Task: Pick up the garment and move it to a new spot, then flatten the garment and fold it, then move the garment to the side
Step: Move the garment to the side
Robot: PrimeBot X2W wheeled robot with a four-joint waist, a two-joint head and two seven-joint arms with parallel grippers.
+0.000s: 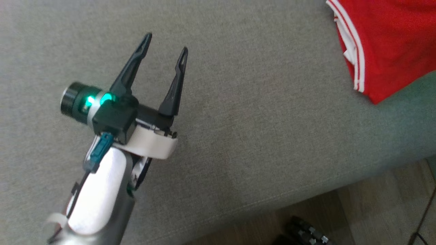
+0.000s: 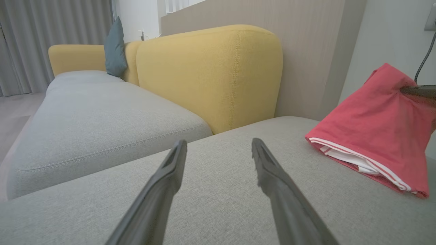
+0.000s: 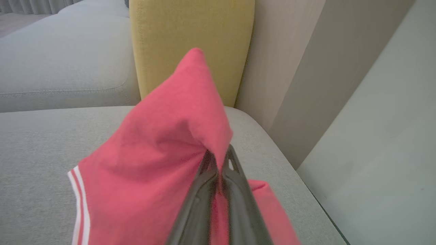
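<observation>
Left claw: my left claw [image 1: 166, 41] has its fingers wide apart with nothing between them, over the middle of the grey sofa seat [image 1: 259, 129].
Right claw: my right claw [image 3: 220, 158] is pinched together on a fold of the red garment [image 3: 160, 146], which stands up in a peak.
Garment: near the seat's right end, in front of the yellow backrest [image 3: 190, 41]. Its white-striped hem rests on the seat, well apart from my left claw.
</observation>
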